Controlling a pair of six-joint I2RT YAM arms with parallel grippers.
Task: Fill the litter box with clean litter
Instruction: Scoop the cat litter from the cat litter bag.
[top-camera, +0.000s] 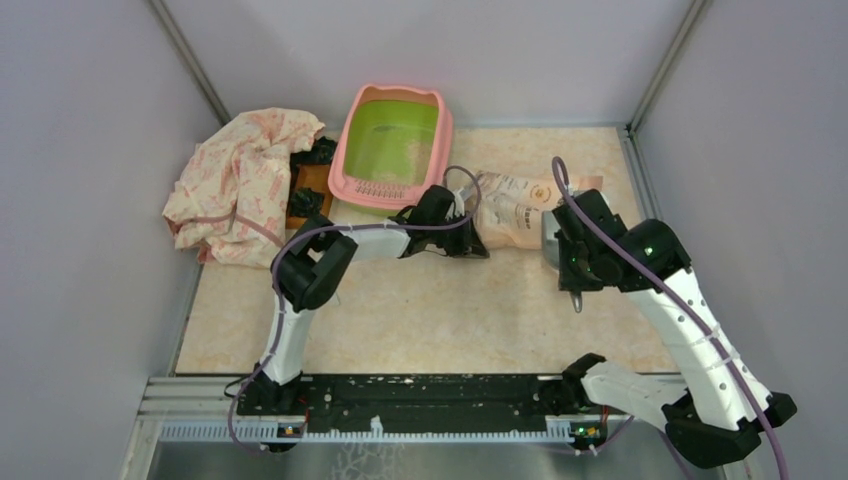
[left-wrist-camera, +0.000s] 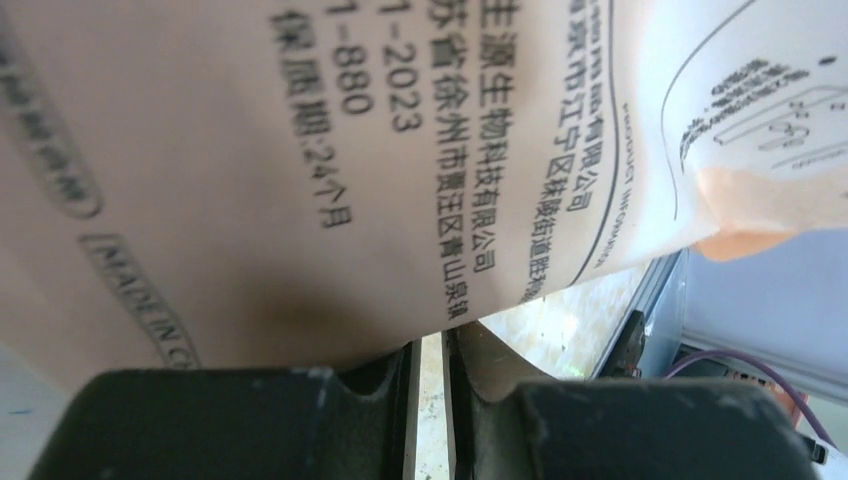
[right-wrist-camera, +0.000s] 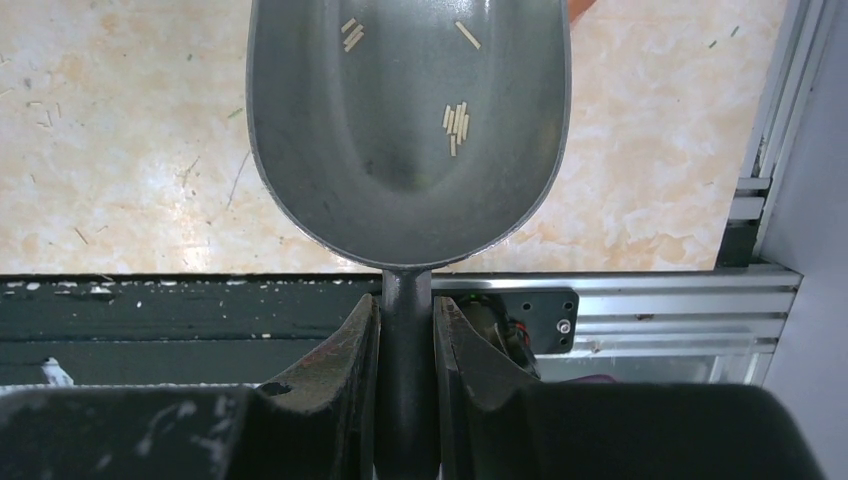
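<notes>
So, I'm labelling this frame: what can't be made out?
Left wrist view: the bag covers the left pincer tips; grip unconfirmed.
Top view: the litter box fill is too small to judge.
Top view: the right arm hides the bag's right end.
Right wrist view: top edge cuts off the scoop front.

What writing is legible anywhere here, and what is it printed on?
On the peach bag, left wrist view:
"保质期:24个月"
"1-2023"
"1-880"
"源生物科技有限公司"
"苏省徐州市贾汪区青山泉镇"
"MADE IN C", cut off
Small print at its right edge: too blurred.
Overhead view: bag lettering too small.
The scoop: no text.
</notes>
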